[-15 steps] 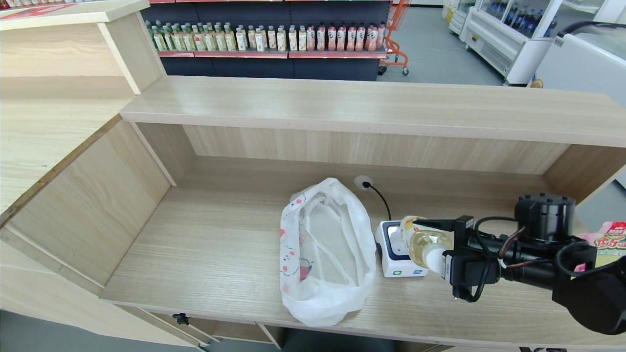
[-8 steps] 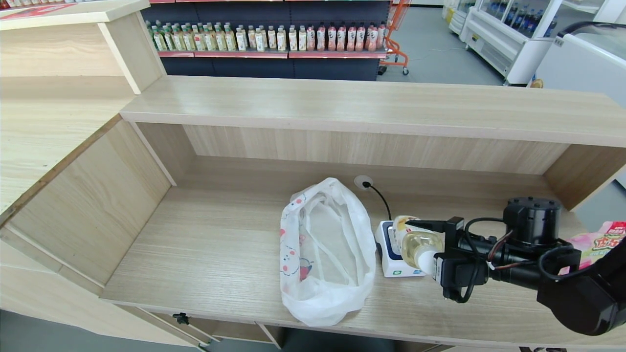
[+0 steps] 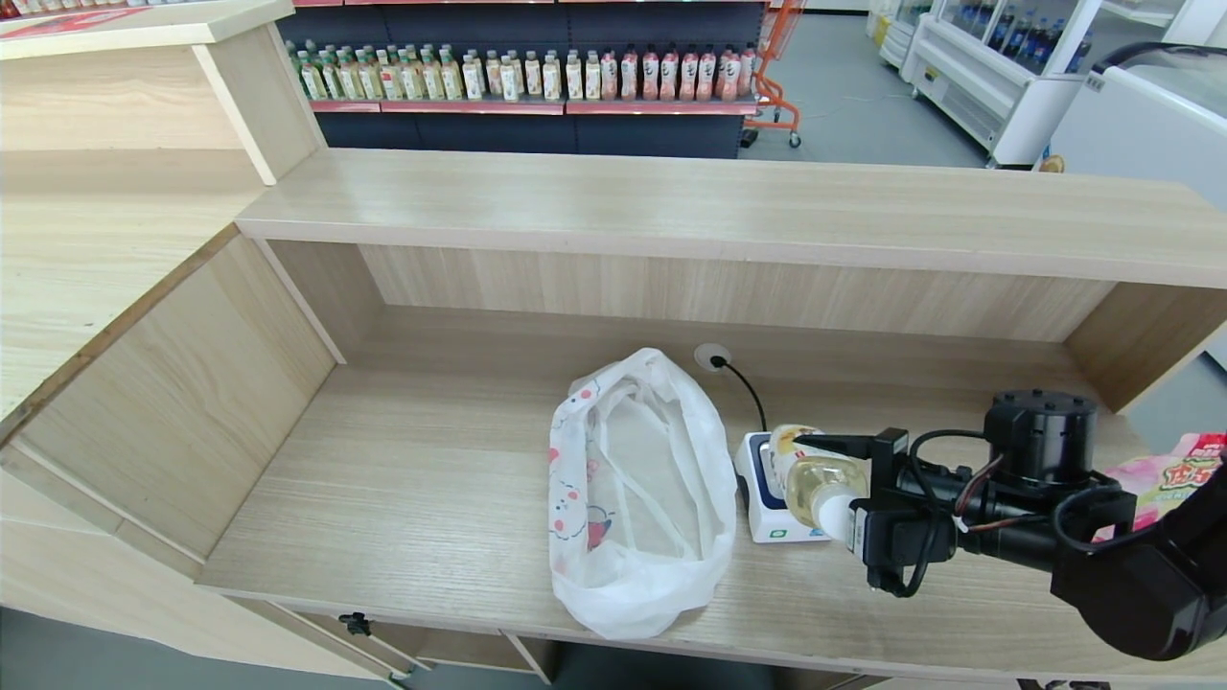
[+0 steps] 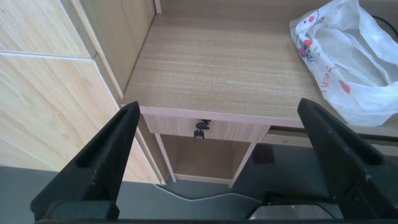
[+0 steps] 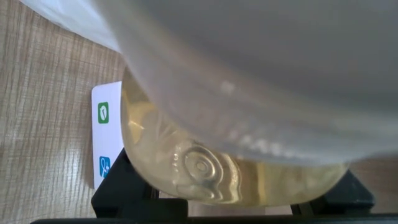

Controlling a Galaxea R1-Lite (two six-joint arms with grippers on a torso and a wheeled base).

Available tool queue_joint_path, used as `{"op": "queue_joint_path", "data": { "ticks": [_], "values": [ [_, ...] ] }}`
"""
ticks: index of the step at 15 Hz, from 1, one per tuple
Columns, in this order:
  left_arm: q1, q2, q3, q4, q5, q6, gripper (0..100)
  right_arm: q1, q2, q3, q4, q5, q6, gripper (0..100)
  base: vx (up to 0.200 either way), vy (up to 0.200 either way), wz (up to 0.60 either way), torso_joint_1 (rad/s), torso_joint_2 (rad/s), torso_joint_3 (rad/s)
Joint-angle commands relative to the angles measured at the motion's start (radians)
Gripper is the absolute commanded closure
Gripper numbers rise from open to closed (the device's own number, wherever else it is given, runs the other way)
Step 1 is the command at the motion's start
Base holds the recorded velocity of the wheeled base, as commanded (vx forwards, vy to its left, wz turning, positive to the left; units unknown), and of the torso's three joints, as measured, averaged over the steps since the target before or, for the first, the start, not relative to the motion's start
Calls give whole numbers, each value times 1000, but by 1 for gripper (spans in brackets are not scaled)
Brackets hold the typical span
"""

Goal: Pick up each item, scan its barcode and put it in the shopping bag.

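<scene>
Bottle (image 3: 810, 479) of pale yellow liquid sits clenched in the right gripper (image 3: 844, 479), its long axis lying nearly flat and running on from the arm's line out over the scanner (image 3: 775, 522), with one end hanging just above the scanner's blue face. The shopping bag (image 3: 633, 498) lies slumped on the counter (image 3: 431, 479) just beside the scanner, toward the robot's left, its mouth gaping upward, so the bottle only has to travel sideways past the scanner to be over the opening. The right arm is plainly the nearer one. The left gripper (image 4: 217, 109) hangs off the counter's near edge, well apart from the bag, fingers spread wide and holding nothing. Room on that short path looks good, to my eye: the bag's soft rim stands a little proud of the scanner, so the bottle would want to stay lifted as it crosses. The scanner's black cable (image 3: 748, 388) runs away toward the back wall, clear of the route. A pink snack packet (image 3: 1165, 474) waits at the far right.
</scene>
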Motion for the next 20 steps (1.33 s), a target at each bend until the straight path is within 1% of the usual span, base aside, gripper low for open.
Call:
{"op": "queue_joint_path", "data": {
  "ticks": [1, 6, 17, 18, 19, 20],
  "values": [
    [0, 0, 0, -1, 0, 1, 0, 0, 6, -5, 1, -1, 0, 100, 0, 0, 0, 0, 0, 0],
    [0, 0, 0, -1, 0, 1, 0, 0, 40, -5, -65, -1, 0, 100, 0, 0, 0, 0, 0, 0],
    [0, 0, 0, -1, 0, 1, 0, -1, 58, -6, -87, -2, 3, 100, 0, 0, 0, 0, 0, 0],
    [0, 0, 0, -1, 0, 1, 0, -1, 51, -9, -102, -7, 17, 100, 0, 0, 0, 0, 0, 0],
    [0, 0, 0, -1, 0, 1, 0, 6, 31, -19, -119, -14, 69, 100, 0, 0, 0, 0, 0, 0],
    [0, 0, 0, -1, 0, 1, 0, 29, -21, -34, -125, -67, 156, 100, 0, 0, 0, 0, 0, 0]
  ]
}}
